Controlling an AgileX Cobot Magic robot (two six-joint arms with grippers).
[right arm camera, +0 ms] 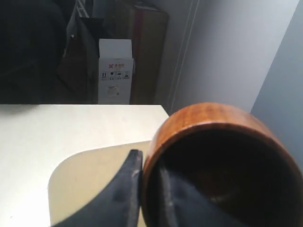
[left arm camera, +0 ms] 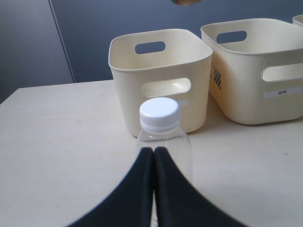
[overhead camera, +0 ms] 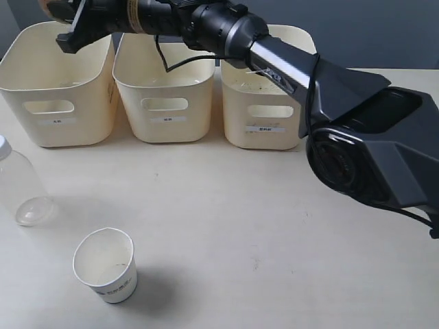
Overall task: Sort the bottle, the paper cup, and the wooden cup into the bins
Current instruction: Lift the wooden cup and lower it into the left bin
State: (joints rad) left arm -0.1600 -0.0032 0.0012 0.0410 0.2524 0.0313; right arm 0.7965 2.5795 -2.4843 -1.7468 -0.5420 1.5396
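Note:
My right gripper [right arm camera: 149,163] is shut on the rim of the wooden cup [right arm camera: 208,118], with one finger inside it and one outside. In the exterior view that gripper [overhead camera: 68,29] is at the top left. It holds the wooden cup [overhead camera: 51,6] above the left of the three cream bins [overhead camera: 58,130], whose inside [right arm camera: 90,182] lies below the cup. The clear bottle [overhead camera: 20,188] with its white cap stands at the table's far left. My left gripper [left arm camera: 154,152] is shut and empty just in front of the bottle [left arm camera: 160,116]. The white paper cup [overhead camera: 105,264] stands upright near the front.
The middle bin [overhead camera: 164,127] and right bin [overhead camera: 264,133] stand in a row beside the left one along the back. The right arm's black body [overhead camera: 370,151] fills the right side. Cardboard boxes [right arm camera: 116,71] stand beyond the table's edge.

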